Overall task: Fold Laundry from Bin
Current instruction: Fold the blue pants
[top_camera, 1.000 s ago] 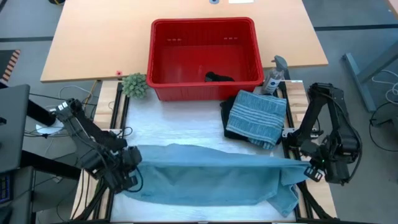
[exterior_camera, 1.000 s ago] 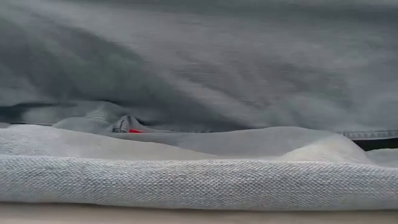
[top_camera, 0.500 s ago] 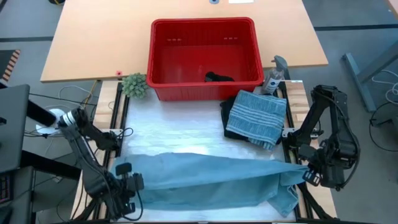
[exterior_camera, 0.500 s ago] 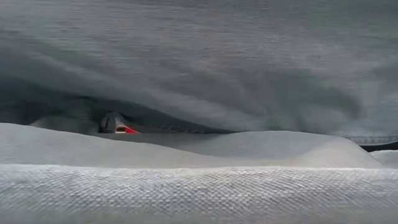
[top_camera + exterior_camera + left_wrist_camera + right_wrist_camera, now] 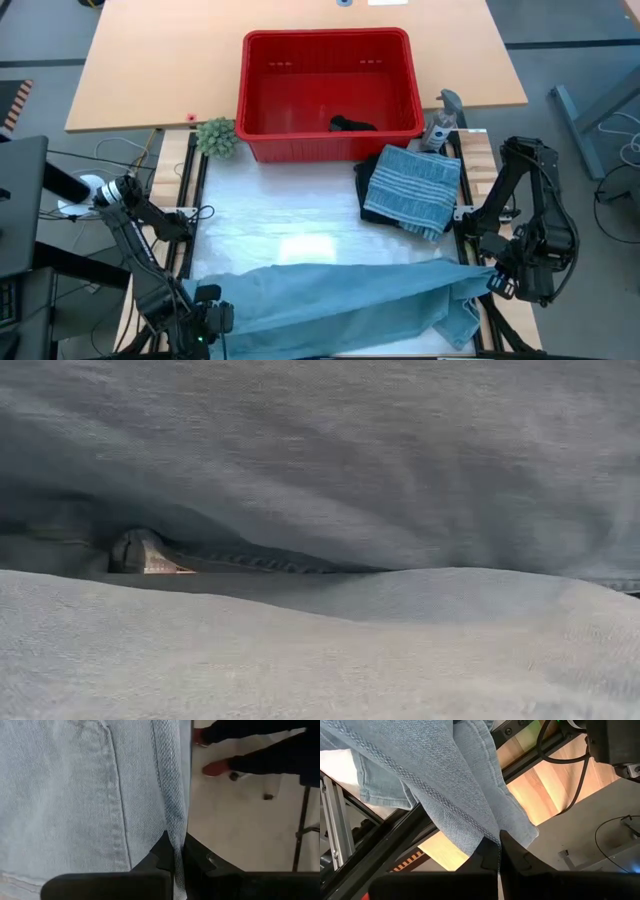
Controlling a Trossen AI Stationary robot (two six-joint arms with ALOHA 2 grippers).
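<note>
Denim garment: long light blue denim garment (image 5: 340, 300), stretched sideways along the table's near edge, partly draped over it; spread taut, likely to flatten it for a first fold.
Left end of denim: pinched at the hem seam by the left gripper (image 5: 174, 862), fingers shut tight on the cloth edge; sits at the near left corner of the table (image 5: 205, 322), held well above the top.
Right end of denim: clamped by the right gripper (image 5: 498, 851), fingers closed on a stitched seam; held near the right edge of the table (image 5: 497, 280), a loose flap of denim (image 5: 460, 322) hanging below it.
Reason for the two-point hold: opposite ends gripped so the cloth hangs straight between them instead of bunching.
Low camera: filled by folds of pale denim (image 5: 320, 480); nothing else readable.
Folded pile: blue-grey striped cloth (image 5: 412, 188) resting on a black garment (image 5: 368, 195), right of centre, just in front of the bin; seemingly set aside as finished.
Bin: large red slotted plastic tub (image 5: 262, 100) at the table's far side, one small dark piece of laundry (image 5: 352, 125) left inside.
Nearby: small green plant (image 5: 216, 136) beside the bin's left corner; grey spray bottle (image 5: 440, 122) at its right corner.
Beyond the table: a person's legs and red shoes (image 5: 216, 768) on the floor.
Judged stage: mid-task, denim spread but not yet folded.
</note>
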